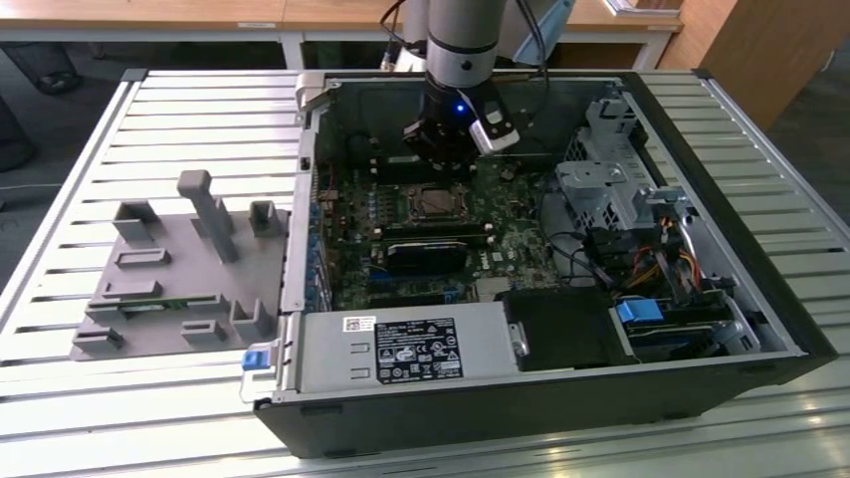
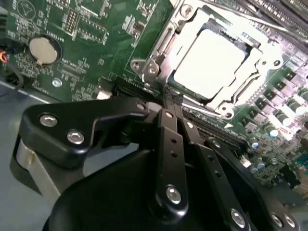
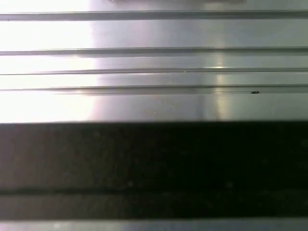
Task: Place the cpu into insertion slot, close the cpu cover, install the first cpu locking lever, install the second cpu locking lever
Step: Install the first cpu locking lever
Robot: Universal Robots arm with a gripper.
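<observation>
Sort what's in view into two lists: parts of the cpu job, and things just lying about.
Job:
- cpu, seated in the insertion slot
- cpu cover, lying around the chip
- gripper, beside the socket

Lying about:
- grey fixture
- power supply
- coin battery
- blue latch

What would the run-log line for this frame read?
cpu: seated in insertion slot | cpu cover: closed over it | tool: shut, empty, at cover's edge | motherboard: inside open case

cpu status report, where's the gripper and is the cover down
Gripper shut, empty, at the socket's edge. Cpu seated in the insertion slot, cpu cover down over it. Nothing in the way.
</observation>
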